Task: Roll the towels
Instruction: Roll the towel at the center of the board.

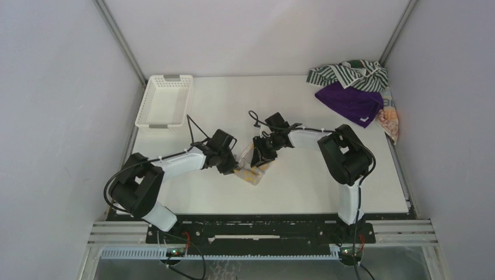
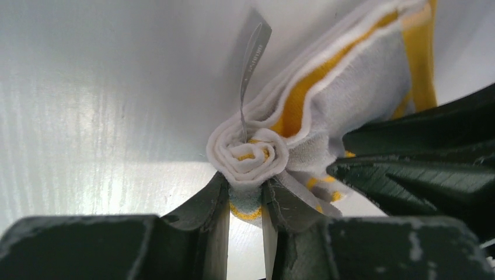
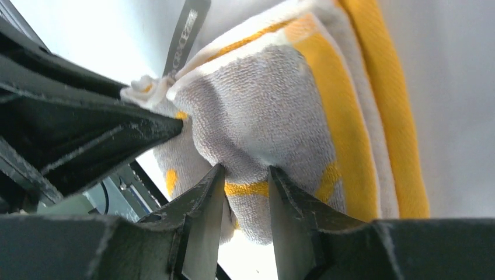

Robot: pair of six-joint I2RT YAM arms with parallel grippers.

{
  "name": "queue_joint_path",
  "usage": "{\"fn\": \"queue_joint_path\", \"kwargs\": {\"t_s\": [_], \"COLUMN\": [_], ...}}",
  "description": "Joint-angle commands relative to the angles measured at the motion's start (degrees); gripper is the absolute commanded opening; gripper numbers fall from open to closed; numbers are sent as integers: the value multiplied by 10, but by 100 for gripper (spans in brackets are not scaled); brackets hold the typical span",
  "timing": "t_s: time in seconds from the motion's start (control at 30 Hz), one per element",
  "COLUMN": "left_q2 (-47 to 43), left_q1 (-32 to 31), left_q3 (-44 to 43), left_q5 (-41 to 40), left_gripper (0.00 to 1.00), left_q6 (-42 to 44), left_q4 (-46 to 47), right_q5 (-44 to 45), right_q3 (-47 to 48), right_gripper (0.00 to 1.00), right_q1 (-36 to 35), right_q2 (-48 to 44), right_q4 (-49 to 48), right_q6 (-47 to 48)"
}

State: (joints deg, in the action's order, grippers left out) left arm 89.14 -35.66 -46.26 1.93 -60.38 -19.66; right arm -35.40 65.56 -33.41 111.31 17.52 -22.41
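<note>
left hand point(image 2: 246, 198) pinches the part-rolled yellow towel point(image 2: 362, 93), right hand part open on it, apparently on the table point(image 1: 303, 181).

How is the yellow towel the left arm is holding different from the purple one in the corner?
The yellow towel sits centrally, pinched in the jaws of the left gripper; the purple towel lies untouched in the far right corner. The yellow towel's end is wound into a spiral; the purple towel is a loose heap. The yellow towel has white bands; the purple towel is plain. Both are soft cloths.
</note>
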Motion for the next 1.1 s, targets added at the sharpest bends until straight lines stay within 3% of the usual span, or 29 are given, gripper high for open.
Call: {"fn": "queue_joint_path", "kwargs": {"t_s": [0.0,0.2,0.43,0.8,1.07], "left_q2": [-23,-5,30,57,73], "left_q1": [-6,-6,-6,-6,-6], "left_q3": [-13,-28,-63,-99,-106], "left_q5": [-18,-20,-30,-27,-16], "left_gripper": [18,18,18,18,19], "left_q6": [49,62,51,60,64], "left_q4": [-42,-64,-110,-141,-144], "right_q5": [65,68,146,378,530], "right_q3": [62,96,69,-81,-114], "right_gripper": [34,34,42,51,54], "right_q1": [4,2,-45,-242,-341], "right_q2": [55,56,-76,-225,-189], "right_q4": [29,52,73,-38,-118], "right_q6": [47,76,132,199,242]}}
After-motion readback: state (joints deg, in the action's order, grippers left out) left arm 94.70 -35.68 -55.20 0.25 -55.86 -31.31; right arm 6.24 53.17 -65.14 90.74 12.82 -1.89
